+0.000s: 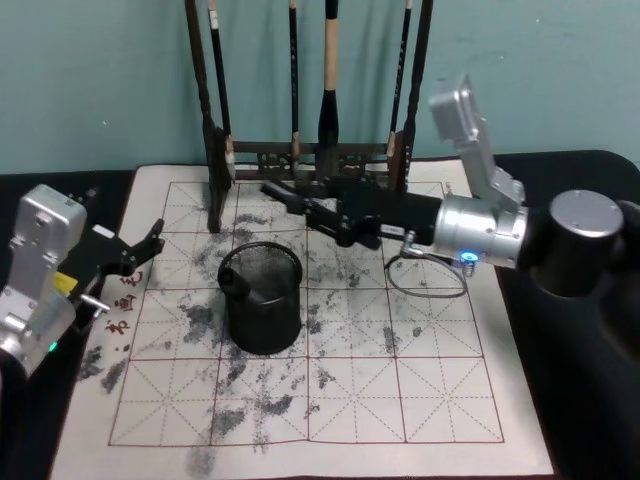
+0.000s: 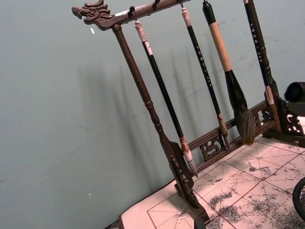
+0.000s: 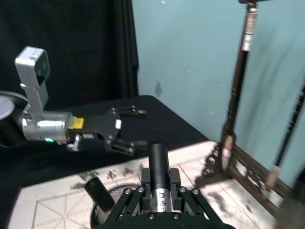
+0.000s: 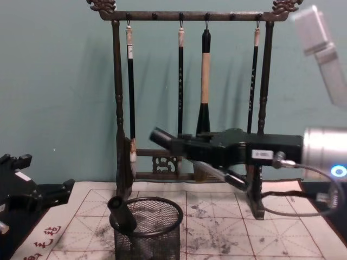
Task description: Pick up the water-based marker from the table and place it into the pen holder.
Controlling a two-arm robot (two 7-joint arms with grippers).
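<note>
Midway through the carry: grips the marker (image 3: 158, 162) tight in the right gripper (image 1: 325, 212), with the black cap poking out past the fingers and the barrel slanting down from it, well off the bench (image 1: 440, 400). Hovers above and behind the holder (image 1: 262, 300), close to the foot of the brush rack (image 4: 184, 16), not yet over the rim. Points the cap toward the robot's left, seen from the chest, higher than the mesh cup.

Already houses a black cylinder (image 4: 122, 214), leaning against the holder's left wall.

Parks the left gripper (image 1: 148, 250) near the bench's left edge, fingers spread, grasping nothing.

Reads as the transport step, with pickup done and placing yet to come. Calls next for a short pull back toward the robot until the marker sits over the opening, then a tilt toward upright, a descent inside the rim clear of the leaning cylinder, and only then a release. Risks, if let go while slanted, a marker laid across the rim or bounced back onto the bench.
</note>
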